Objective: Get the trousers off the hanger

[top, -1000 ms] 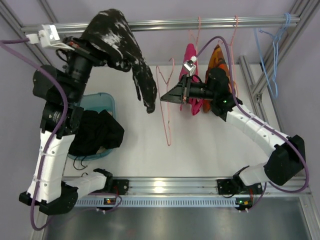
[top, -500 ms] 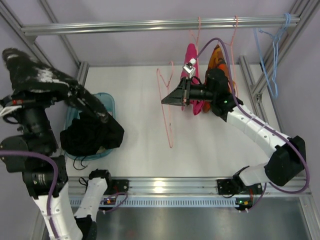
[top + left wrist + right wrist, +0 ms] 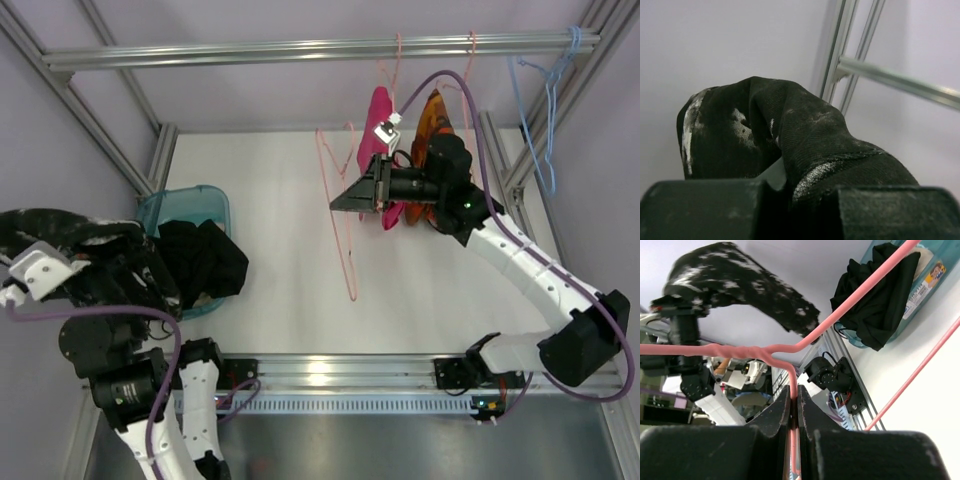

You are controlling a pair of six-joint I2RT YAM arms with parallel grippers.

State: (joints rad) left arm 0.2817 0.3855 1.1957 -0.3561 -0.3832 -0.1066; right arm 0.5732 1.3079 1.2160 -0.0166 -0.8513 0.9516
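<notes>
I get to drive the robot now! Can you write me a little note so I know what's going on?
Left hand: shut on the trousers, at the far left, off the side of the table.
Right hand: shut on the hanger, held over the table.
Done: the trousers are off the hanger, which is bare.
Left: probably just putting the trousers down, maybe in the bin with the black clothes.

— Light?
— Bright, even, from overhead; one glare spot on the near aluminium rail [image 3: 320, 372].
— Focus?
— Top view crisp; close to the lens, left gripper [image 3: 800, 192] and right gripper [image 3: 794, 390] loom dark, soft.
</notes>
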